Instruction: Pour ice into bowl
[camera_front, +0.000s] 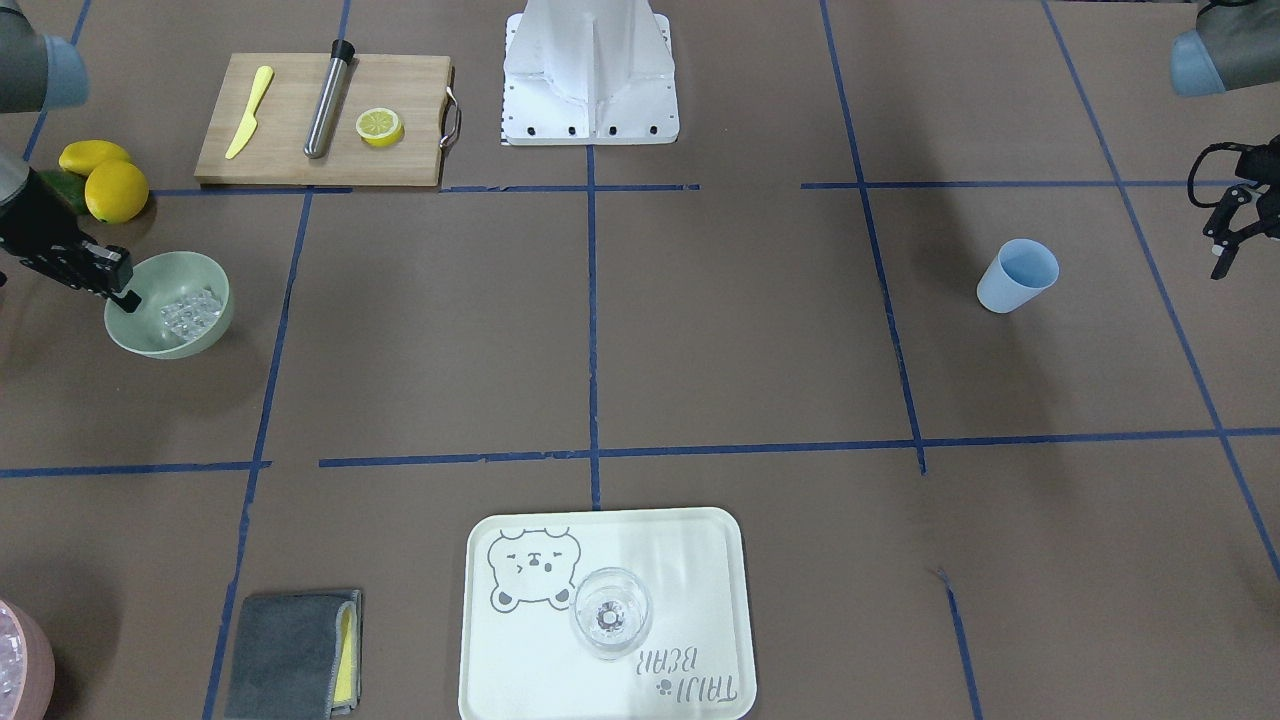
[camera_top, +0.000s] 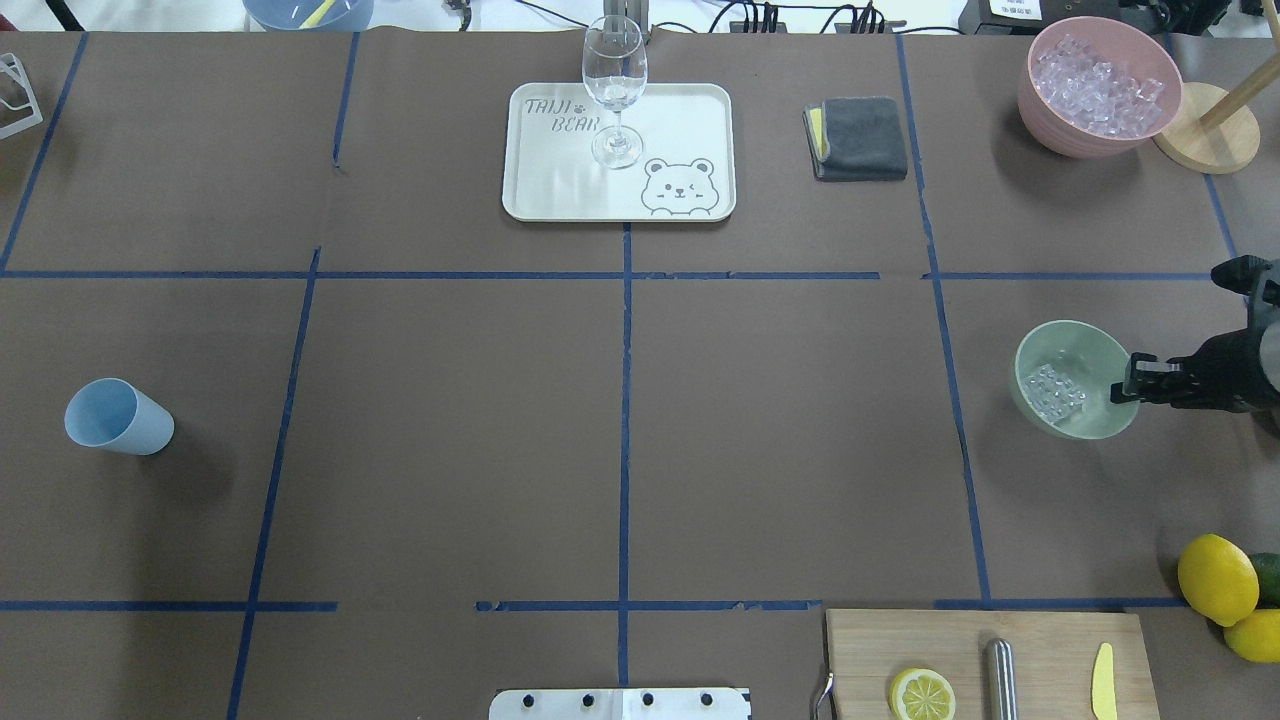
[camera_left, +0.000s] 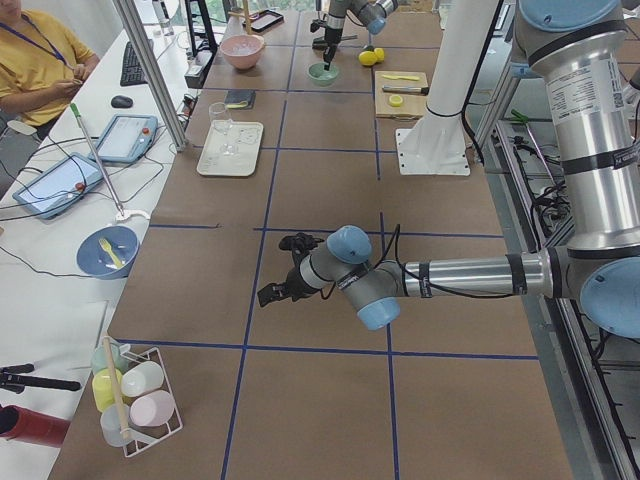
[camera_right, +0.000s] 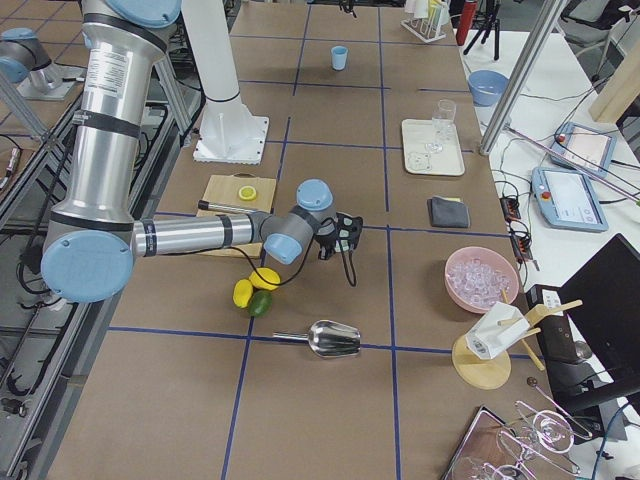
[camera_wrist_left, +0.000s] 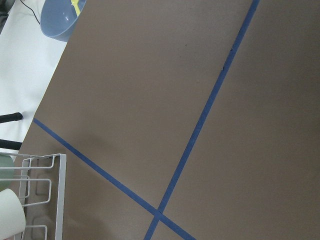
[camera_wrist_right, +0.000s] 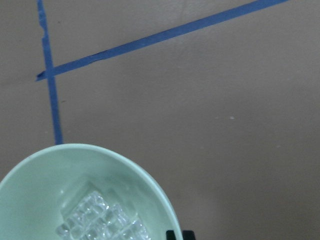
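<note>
The sage-green bowl (camera_front: 212, 285) stands at the table's right side, also in the overhead view (camera_top: 1070, 335) and the right wrist view (camera_wrist_right: 35, 200). A small heap of clear ice (camera_front: 190, 311) lies in its bottom, seen too from overhead (camera_top: 1052, 392) and from the wrist (camera_wrist_right: 100, 220). My right gripper (camera_top: 1128, 380) reaches almost straight down and is shut on the bowl's near rim; it also shows in the front-facing view (camera_front: 122, 288). My left gripper (camera_front: 1245, 245) hovers open and empty at the table's left end, beyond the light blue cup (camera_top: 118, 418).
A pink bowl (camera_top: 1040, 90) of ice stands at the far right. A metal scoop (camera_right: 335, 340) lies on the table. Lemons (camera_top: 1217, 578) and a cutting board (camera_top: 1040, 640) sit near the robot. A tray (camera_top: 690, 110) holds a wine glass (camera_top: 614, 85); a grey cloth (camera_top: 858, 138) lies beside it.
</note>
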